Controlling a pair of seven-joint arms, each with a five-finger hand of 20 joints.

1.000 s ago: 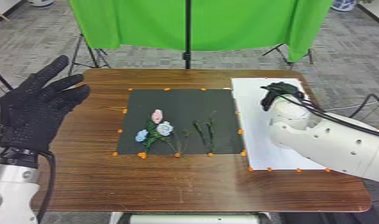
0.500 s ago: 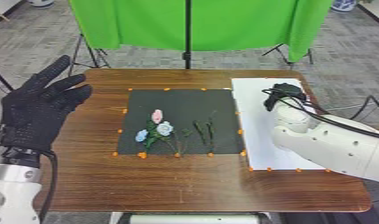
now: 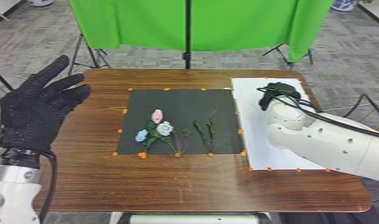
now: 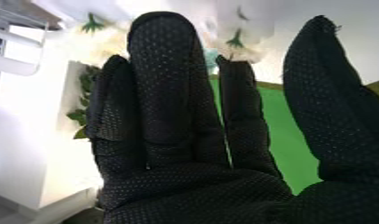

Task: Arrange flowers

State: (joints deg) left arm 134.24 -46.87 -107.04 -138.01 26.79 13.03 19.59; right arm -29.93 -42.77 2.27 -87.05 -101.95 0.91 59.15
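In the head view my right hand [image 3: 280, 94] is over the far part of the white sheet [image 3: 264, 135]. A pink flower [image 3: 157, 116], a whitish flower [image 3: 164, 128] and a light blue flower [image 3: 142, 135] lie on the black mat [image 3: 150, 99], with thin green stems [image 3: 211, 132] to their right. Away to the left, my left hand [image 3: 33, 112] is raised and open. In the right wrist view my right hand [image 4: 194, 187] has straight fingers and a spread thumb. Pale blossoms with green parts [image 4: 93, 24] and green leaves [image 4: 81, 102] appear behind its fingers.
Small orange markers [image 3: 142, 155] line the edges of the mat and sheet on the brown table [image 3: 177, 185]. Black cables [image 3: 323, 116] run along my right arm. Beyond the far table edge stand a green backdrop [image 3: 141, 25] and a dark pole [image 3: 188, 50].
My right hand has shifted slightly left over the white sheet since half a second ago. The left hand and the flowers on the mat have stayed where they were.
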